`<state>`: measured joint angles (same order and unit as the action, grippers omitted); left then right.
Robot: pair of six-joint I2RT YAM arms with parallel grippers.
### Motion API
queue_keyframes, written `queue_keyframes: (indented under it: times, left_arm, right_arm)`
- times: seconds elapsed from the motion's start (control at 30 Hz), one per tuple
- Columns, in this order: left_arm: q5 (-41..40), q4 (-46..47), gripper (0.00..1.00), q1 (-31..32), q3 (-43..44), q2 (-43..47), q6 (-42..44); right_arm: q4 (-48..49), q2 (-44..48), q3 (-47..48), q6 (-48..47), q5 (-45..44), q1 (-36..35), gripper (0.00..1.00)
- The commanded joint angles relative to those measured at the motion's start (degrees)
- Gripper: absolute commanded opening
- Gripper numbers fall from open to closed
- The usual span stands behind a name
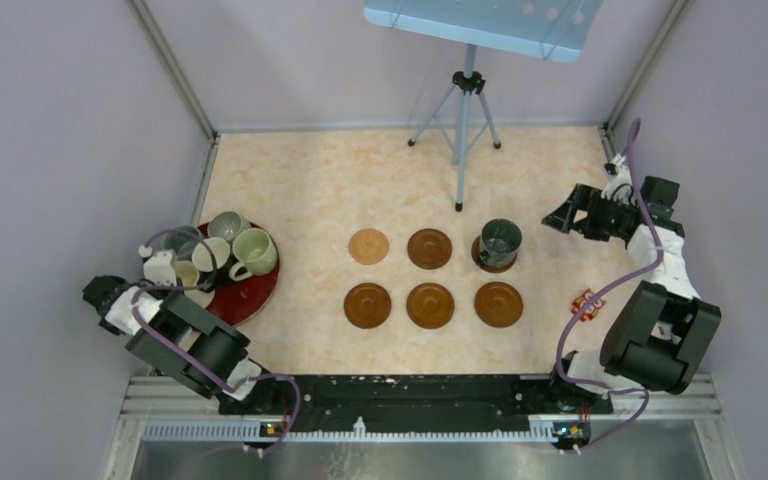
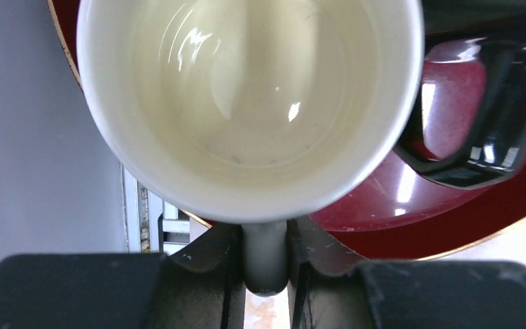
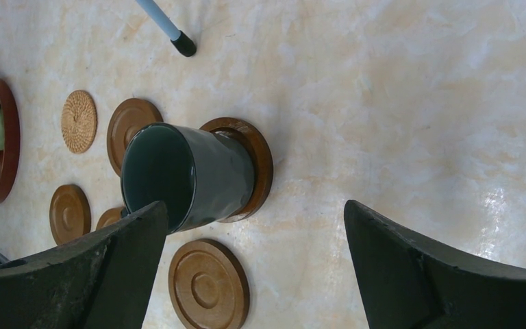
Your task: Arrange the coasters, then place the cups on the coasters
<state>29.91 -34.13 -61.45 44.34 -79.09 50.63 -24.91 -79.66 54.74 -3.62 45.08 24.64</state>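
Six coasters lie in two rows of three, the far left one (image 1: 368,245) lighter tan. On the far right coaster (image 3: 259,161) stands a dark green-grey cup (image 1: 500,240). The other cups crowd the dark red tray (image 1: 255,295) at the left. My left gripper (image 2: 266,264) is shut on the handle of the cream cup (image 2: 246,103), whose mouth fills the left wrist view; a dark cup's handle (image 2: 493,137) shows beside it. My right gripper (image 3: 255,205) stands open and holds nothing, just right of the dark green-grey cup (image 3: 198,175) and above bare table.
A tripod (image 1: 465,130) stands on the far middle of the table under a light blue board (image 1: 480,25). A small red object (image 1: 587,303) lies by the right arm. Pale walls close in the left, right and far sides.
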Motion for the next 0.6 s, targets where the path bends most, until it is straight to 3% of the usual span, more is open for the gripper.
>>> queue_keyframes:
  times: [0.0, 0.1, 0.57]
  left_arm:
    - [3.64, -1.1, 0.16, -0.11, 0.83, 6.2, -0.1]
    - [4.45, -2.78, 0.01, -0.12, 2.26, 8.52, -1.06]
    - [5.54, -6.43, 0.0, -0.12, 10.09, 14.17, -7.55]
  right_arm:
    - [1.23, 0.55, 0.29, -1.26, 0.64, 0.28, 0.99]
    - [1.21, 0.48, 0.27, -1.3, 0.79, 0.25, 0.99]
    - [0.94, 0.69, 0.16, -1.66, 0.89, 0.25, 0.99]
